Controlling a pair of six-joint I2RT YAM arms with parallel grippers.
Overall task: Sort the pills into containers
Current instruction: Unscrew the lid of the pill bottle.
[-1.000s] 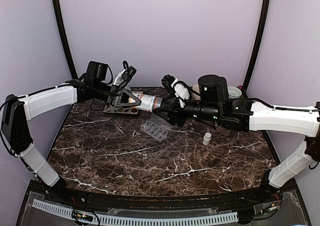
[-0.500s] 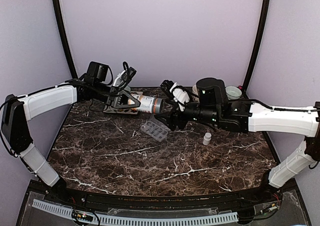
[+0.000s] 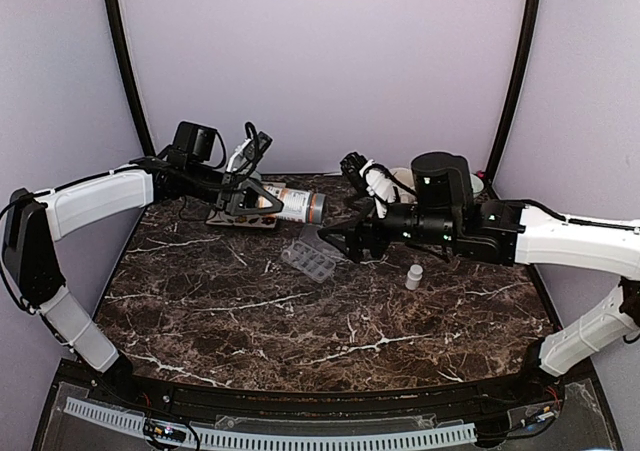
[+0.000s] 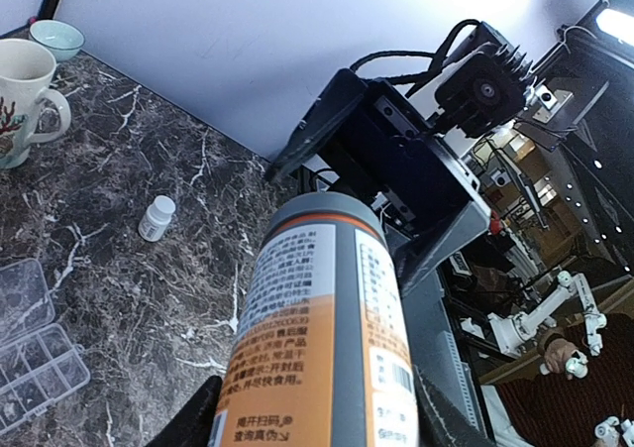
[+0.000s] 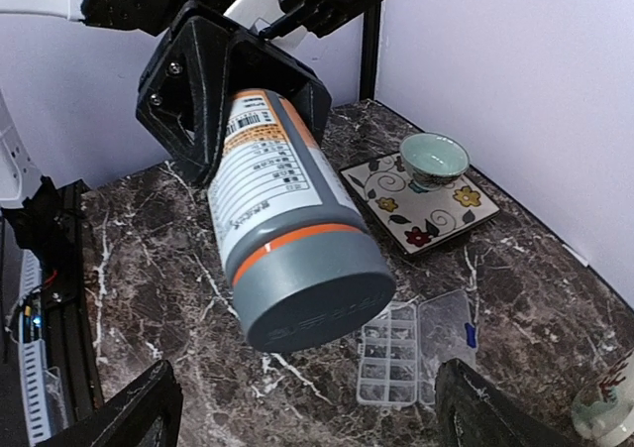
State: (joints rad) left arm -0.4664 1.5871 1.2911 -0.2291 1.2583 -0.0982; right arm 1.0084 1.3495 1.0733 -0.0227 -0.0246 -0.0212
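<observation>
My left gripper (image 3: 262, 200) is shut on an orange pill bottle (image 3: 293, 204) with a grey cap (image 5: 317, 288), held on its side above the back of the table; its fingers (image 4: 188, 417) flank the bottle (image 4: 317, 318). My right gripper (image 3: 338, 241) stands open just right of the cap, with nothing between its fingers (image 5: 485, 412). The containers are the cells of a clear pill organizer (image 3: 310, 259) lying with its lid open below the bottle, seen also in the right wrist view (image 5: 396, 353). No pills show.
A small white bottle (image 3: 413, 276) stands right of the organizer. A flowered tile (image 5: 421, 199) with a green bowl (image 5: 434, 158) lies under the left gripper. A white mug (image 4: 25, 95) and another bowl (image 4: 56, 39) sit at the back right.
My right gripper has opened wide and drawn back to the right, away from the bottle's cap. The left gripper and bottle have stayed put.
</observation>
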